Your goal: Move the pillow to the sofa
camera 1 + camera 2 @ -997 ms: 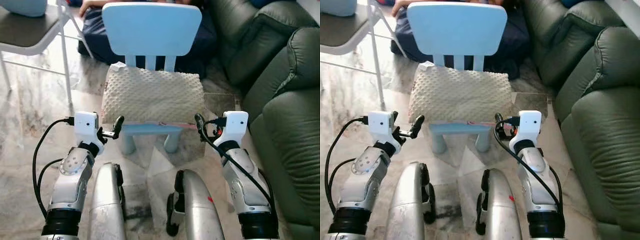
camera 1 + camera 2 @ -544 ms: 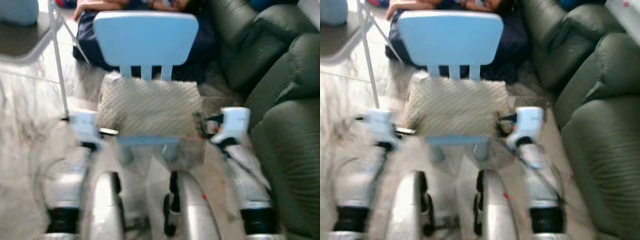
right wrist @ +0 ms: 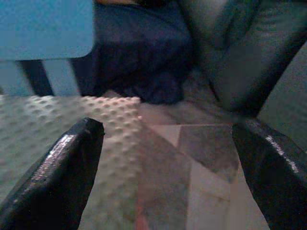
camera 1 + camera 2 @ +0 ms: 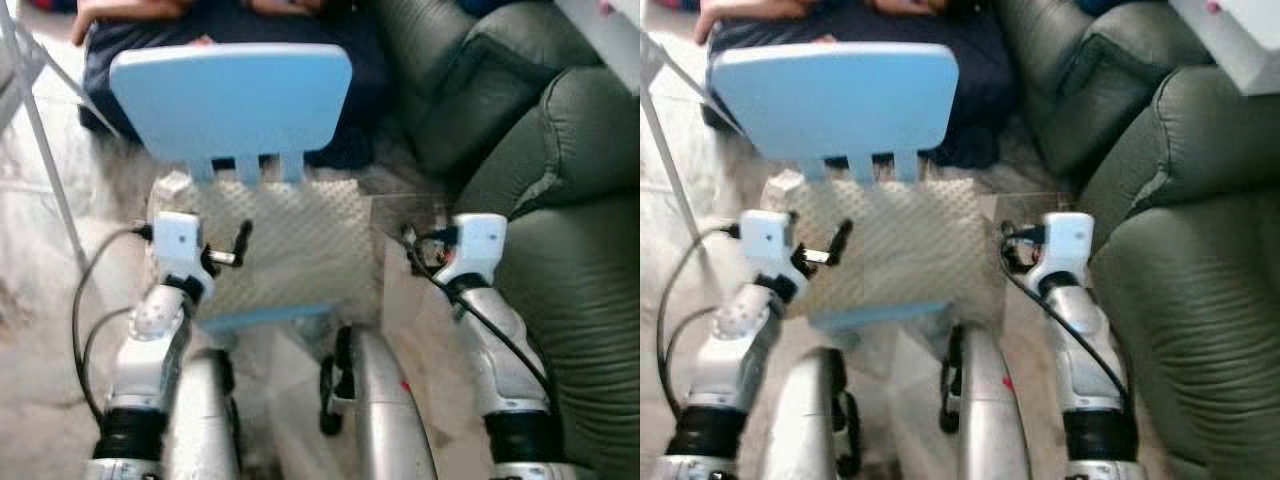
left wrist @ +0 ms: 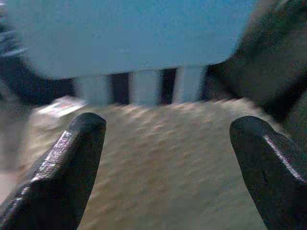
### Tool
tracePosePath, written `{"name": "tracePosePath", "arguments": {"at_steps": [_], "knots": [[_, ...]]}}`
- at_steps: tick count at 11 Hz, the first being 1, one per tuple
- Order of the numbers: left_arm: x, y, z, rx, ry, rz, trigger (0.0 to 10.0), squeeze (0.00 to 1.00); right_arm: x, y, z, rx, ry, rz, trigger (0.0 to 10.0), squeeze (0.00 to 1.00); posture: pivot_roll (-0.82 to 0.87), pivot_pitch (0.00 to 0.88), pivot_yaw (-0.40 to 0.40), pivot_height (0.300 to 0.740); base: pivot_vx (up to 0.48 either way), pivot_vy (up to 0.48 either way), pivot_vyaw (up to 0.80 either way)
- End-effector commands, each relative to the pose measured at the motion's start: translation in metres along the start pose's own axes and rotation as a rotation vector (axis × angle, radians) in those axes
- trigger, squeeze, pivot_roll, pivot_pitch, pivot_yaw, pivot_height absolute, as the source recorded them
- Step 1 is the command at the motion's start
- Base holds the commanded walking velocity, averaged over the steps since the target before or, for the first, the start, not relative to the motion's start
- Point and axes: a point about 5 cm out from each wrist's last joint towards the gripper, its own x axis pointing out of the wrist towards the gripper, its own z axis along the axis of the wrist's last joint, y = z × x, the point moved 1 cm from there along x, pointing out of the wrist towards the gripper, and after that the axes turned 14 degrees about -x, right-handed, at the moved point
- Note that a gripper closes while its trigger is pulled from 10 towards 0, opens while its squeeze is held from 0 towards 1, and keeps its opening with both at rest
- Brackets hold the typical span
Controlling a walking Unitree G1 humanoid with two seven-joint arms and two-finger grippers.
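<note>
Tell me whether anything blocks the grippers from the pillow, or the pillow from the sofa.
Nothing visible blocks the grippers. The left gripper is open over the pillow's left edge; the right gripper is open beside its right edge. The blue chair's backrest rises behind the pillow. Bare floor lies between chair and sofa.

Lt-blue kids' chair (image 4: 232,100) on marble floor (image 4: 40,330), person in dark clothes (image 4: 230,25) behind it.

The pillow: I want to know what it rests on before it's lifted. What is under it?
The pillow lies on the seat of the small blue chair; the seat's front edge shows below it. The rest of the seat is covered.
</note>
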Motion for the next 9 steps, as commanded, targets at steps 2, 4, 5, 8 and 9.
{"name": "tracePosePath", "arguments": {"at_steps": [2,4,5,8,9], "knots": [[-0.006,0.016,-0.013,0.028,0.048,0.056,10.0,0.0,-0.003,0.004,-0.007,0.014,0.02,0.017,10.0,0.0,-0.02,0.318,-0.088,0.595,0.0,0.0,0.0],[-0.007,0.03,-0.011,0.056,0.057,0.081,10.0,0.0,0.0,0.001,-0.007,0.017,0.024,0.019,10.0,0.0,-0.02,0.343,-0.089,0.555,0.0,0.0,0.0],[-0.007,0.034,-0.007,0.064,0.046,0.094,10.0,0.0,0.001,0.0,-0.007,0.018,0.025,0.021,10.0,0.0,-0.02,0.365,-0.088,0.54,0.0,0.0,0.0],[-0.003,0.04,0.0,0.119,0.011,0.146,10.0,0.0,0.01,0.01,-0.004,0.054,0.008,0.077,10.0,0.0,-0.01,0.385,-0.087,0.506,0.0,0.0,0.0],[0.0,0.04,0.005,0.13,-0.007,0.159,10.0,0.0,0.013,0.01,-0.003,0.056,0.005,0.086,10.0,0.0,-0.01,0.387,-0.086,0.506,0.0,0.0,0.0]]}}
